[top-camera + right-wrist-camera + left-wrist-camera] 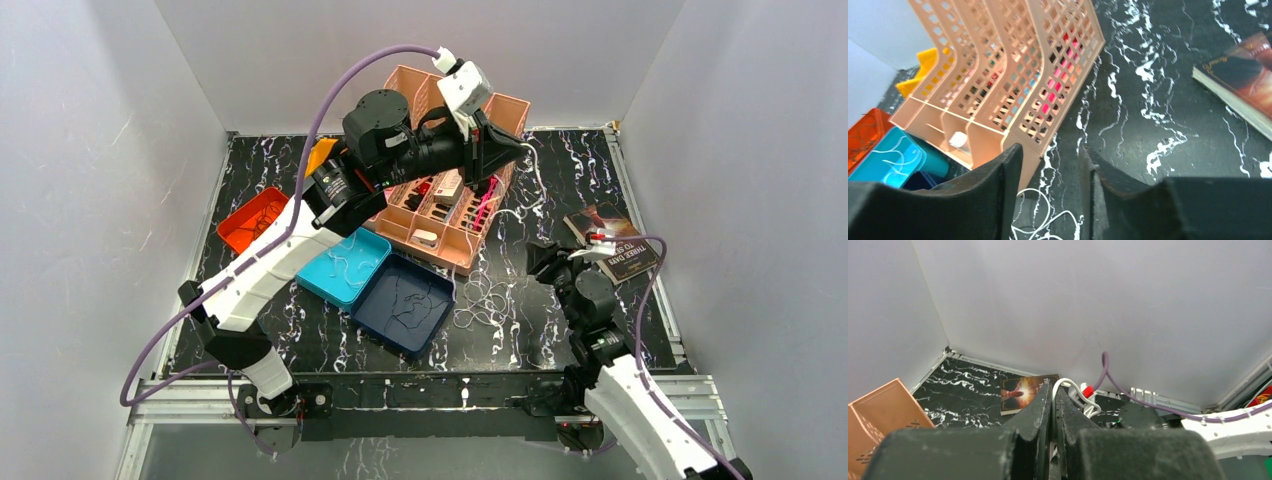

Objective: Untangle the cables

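The left claw (521,150) hung pressed shut above the pink lattice organiser (505,112); whether a strand was pinched in it I could not tell. The right claw (1050,152) stood partly spread and empty, low over a loose tangle of white cables (482,300) on the black marbled surface (300,330). This tangle lay just beside the navy tray (385,322), which held dark cables (410,303).
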Robot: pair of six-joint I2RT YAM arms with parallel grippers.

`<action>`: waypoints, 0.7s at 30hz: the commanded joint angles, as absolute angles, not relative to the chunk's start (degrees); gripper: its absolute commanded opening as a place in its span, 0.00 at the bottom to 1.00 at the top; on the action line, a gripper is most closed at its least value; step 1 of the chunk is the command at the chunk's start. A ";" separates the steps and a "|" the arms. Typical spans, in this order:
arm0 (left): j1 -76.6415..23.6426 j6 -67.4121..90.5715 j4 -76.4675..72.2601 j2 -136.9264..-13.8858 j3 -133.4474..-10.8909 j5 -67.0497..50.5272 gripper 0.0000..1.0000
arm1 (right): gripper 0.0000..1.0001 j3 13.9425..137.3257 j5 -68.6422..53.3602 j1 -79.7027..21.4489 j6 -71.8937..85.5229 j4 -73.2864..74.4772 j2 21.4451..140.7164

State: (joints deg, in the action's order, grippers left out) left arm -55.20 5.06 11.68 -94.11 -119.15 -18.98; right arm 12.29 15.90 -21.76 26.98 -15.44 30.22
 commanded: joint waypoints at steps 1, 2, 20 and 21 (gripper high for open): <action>-55.37 3.12 13.71 -92.18 -120.21 -16.91 0.00 | 0.58 14.59 11.58 -21.67 24.37 -13.38 22.61; -55.39 2.96 13.94 -92.12 -119.96 -16.41 0.00 | 0.59 15.16 10.06 -21.67 23.82 -12.74 21.47; -54.98 -0.69 26.97 -93.30 -122.71 5.16 0.00 | 0.69 24.71 -6.60 -21.63 18.52 0.62 11.95; -54.87 -1.23 27.64 -93.14 -122.98 6.63 0.00 | 0.69 24.62 -6.44 -21.64 18.73 0.62 12.22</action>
State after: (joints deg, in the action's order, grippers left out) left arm -55.22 0.75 24.08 -94.83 -120.18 -1.32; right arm 23.07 -6.20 -21.76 19.49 -0.03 12.03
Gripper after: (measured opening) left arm 0.021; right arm 0.686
